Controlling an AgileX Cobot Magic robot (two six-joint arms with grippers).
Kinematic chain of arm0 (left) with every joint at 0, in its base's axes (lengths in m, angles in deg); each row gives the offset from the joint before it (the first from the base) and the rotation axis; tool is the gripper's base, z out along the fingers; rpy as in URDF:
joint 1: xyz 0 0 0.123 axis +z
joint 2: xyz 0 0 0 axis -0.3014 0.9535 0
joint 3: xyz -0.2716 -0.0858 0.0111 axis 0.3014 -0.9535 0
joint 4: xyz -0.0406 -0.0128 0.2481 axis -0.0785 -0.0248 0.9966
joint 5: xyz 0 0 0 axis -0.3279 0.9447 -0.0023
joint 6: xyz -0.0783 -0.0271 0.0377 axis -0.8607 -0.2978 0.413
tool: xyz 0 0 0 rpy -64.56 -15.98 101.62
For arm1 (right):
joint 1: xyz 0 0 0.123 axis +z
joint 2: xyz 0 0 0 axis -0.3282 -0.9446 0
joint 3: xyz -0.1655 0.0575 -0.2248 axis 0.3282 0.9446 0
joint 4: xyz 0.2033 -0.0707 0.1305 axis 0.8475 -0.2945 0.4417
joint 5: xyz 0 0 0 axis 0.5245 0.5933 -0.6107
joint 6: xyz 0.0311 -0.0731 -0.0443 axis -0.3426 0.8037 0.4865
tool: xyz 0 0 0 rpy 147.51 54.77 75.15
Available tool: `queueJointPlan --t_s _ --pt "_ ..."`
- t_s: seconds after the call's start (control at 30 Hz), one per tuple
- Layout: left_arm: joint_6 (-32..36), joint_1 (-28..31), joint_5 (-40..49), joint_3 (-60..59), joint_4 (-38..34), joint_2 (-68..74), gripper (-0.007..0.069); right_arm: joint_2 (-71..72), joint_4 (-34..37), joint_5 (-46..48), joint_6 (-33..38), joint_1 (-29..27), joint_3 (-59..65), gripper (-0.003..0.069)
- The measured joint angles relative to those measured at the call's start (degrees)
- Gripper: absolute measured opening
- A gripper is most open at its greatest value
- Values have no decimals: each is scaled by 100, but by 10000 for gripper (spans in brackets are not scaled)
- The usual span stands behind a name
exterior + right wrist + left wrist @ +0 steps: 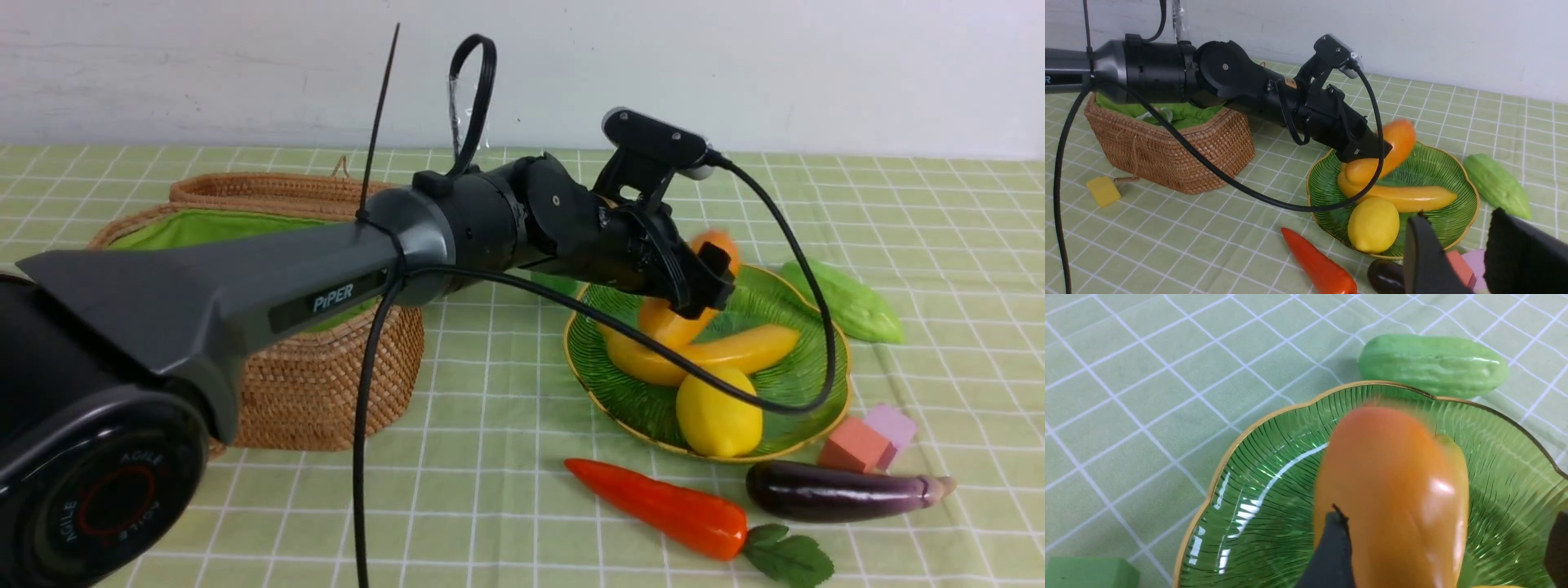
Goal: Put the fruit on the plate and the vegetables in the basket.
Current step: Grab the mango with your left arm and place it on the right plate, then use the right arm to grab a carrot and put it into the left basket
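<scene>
Left gripper hangs over the plate, jaws wide about a blurred mango resting on the banana. The lemon sits at the plate's six o'clock. Right gripper gapes empty.

The left arm has a dark grey tapered link marked "PiPER", round black joints, black cables and a wrist camera. The base cap seems to read "AGILE".

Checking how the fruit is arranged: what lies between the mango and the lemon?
The banana lies on the plate between the mango and the lemon. Both the front view and the right wrist view show this.
</scene>
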Motion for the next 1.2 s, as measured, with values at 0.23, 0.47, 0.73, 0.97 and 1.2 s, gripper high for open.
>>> queueJointPlan --t_s 0.23,0.47,0.73,0.97,1.2 --pt "0 0 267 0 10 -51 608 0 0 98 0 0 0 237" --pt "-293 0 1102 0 235 -720 351 0 15 230 0 0 0 235" --pt "-2509 0 3035 0 2247 -1990 -13 -532 10 982 -135 0 -171 235" --pt "-3835 0 3959 -552 3680 -3311 -13 -1289 15 1403 -196 0 -341 235" --pt "-4314 0 3513 -2699 3771 -5577 -13 -1905 113 1500 -286 0 -347 232"
